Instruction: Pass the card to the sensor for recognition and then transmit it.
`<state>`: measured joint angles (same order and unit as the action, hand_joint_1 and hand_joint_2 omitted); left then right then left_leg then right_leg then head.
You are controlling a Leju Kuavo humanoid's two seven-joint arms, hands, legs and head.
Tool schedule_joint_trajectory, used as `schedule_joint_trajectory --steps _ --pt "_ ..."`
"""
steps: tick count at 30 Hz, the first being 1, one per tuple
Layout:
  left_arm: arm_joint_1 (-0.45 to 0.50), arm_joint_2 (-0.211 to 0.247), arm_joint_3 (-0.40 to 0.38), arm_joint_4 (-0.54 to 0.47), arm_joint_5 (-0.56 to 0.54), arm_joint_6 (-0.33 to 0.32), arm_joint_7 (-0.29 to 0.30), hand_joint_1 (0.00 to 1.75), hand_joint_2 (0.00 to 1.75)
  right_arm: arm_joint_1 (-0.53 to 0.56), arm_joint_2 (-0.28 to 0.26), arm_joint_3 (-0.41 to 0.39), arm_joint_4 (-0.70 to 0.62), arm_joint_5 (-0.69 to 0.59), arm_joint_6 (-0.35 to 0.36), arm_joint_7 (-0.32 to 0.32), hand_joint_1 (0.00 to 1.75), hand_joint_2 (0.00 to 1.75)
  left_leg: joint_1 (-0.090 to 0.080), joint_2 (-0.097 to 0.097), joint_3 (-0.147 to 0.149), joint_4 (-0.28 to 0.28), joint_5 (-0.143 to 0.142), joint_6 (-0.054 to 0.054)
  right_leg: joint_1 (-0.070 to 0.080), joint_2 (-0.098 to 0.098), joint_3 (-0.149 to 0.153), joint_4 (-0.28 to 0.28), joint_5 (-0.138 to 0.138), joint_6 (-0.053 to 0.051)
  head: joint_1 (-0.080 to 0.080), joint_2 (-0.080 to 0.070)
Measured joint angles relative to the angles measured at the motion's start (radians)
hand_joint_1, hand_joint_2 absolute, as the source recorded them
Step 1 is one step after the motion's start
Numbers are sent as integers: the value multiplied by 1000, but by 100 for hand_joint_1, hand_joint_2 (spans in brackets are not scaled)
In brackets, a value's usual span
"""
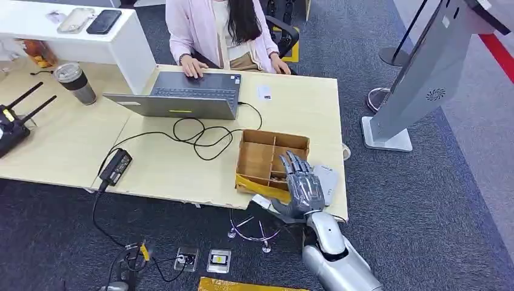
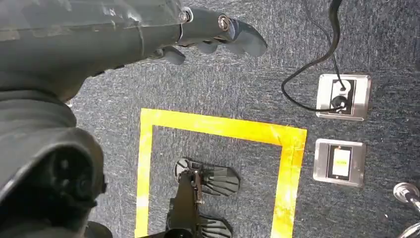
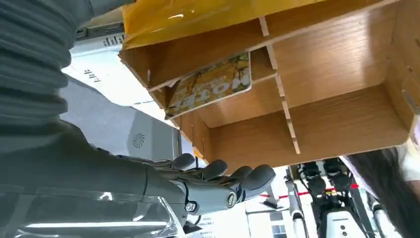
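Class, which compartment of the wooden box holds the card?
The small near compartment by the right hand: the card leans inside this box section; the larger ones show bare wood.

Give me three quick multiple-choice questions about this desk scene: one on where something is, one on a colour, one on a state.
1. Where does the card lie?
A. on the laptop
B. in a compartment of the wooden box
C. on the carpet

2. What colour is the tape square on the carpet?
A. yellow
B. blue
C. white

3. What does the right hand hold?
A. the card
B. a cup
C. nothing

Answers:
1 B: the right wrist view shows it inside the wooden box.
2 A: the left wrist view shows yellow strips.
3 C: its fingers are spread and empty.
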<state>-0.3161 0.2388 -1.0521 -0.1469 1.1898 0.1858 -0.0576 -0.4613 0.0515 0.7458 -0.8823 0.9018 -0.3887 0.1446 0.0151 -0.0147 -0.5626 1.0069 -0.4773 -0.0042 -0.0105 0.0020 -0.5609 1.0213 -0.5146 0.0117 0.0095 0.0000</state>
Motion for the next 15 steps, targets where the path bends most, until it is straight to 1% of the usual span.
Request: schedule_joint_trajectory --steps 6,15 --pt "0 0 0 0 0 1 2 0 0 0 7 -5 15 0 11 -9 0 175 0 0 0 0 0 0 0 0 0 0 0 0 0 0" --pt "1 -1 0 0 0 2 2 0 0 -2 6 -5 31 10 8 -9 0 175 0 0 0 0 0 0 0 0 0 0 0 0 0 0"
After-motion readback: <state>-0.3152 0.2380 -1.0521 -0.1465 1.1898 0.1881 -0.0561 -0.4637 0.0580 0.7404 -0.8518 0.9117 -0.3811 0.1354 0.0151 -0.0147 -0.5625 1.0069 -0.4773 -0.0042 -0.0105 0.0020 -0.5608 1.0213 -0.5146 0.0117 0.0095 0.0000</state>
